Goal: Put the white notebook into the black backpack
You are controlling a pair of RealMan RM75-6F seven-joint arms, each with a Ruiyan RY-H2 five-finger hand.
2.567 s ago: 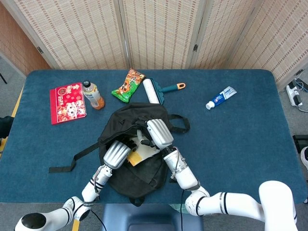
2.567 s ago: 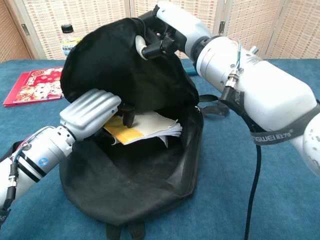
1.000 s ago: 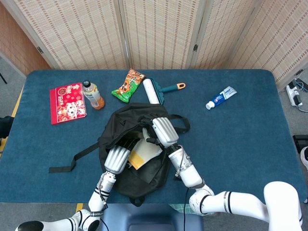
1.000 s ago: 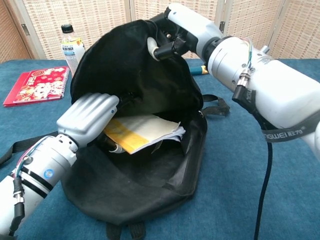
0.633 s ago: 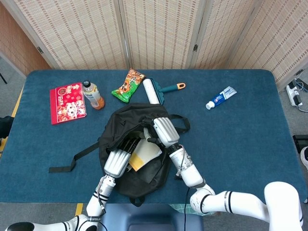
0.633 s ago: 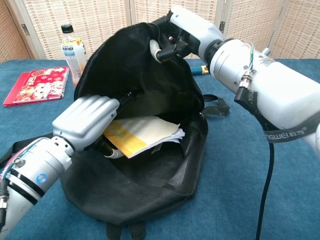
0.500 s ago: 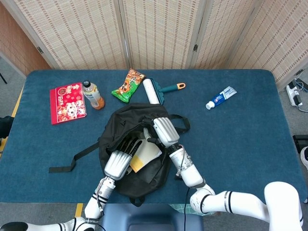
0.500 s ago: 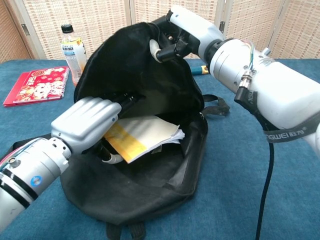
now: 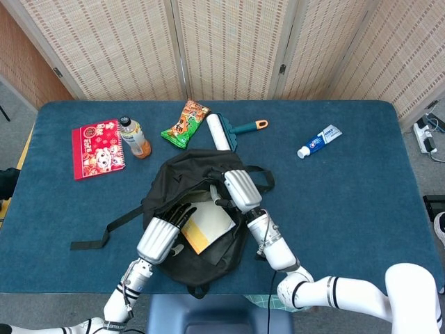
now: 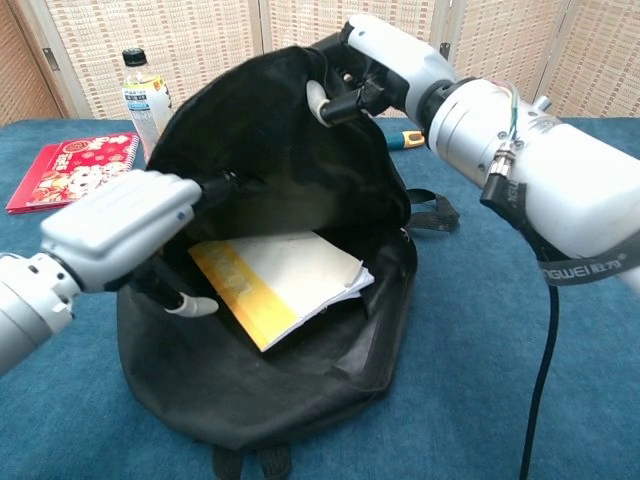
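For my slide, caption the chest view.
Right hand holds the backpack open; notebook lies inside, left hand beside it.

Woven folding screen [image 9: 229, 45], blue table [image 9: 348, 202]

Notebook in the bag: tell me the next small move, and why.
Probably leave the notebook there and draw back the left hand, which looks open beside it. The notebook lies in the backpack mouth, its corner near the rim, while the right hand holds the flap up.
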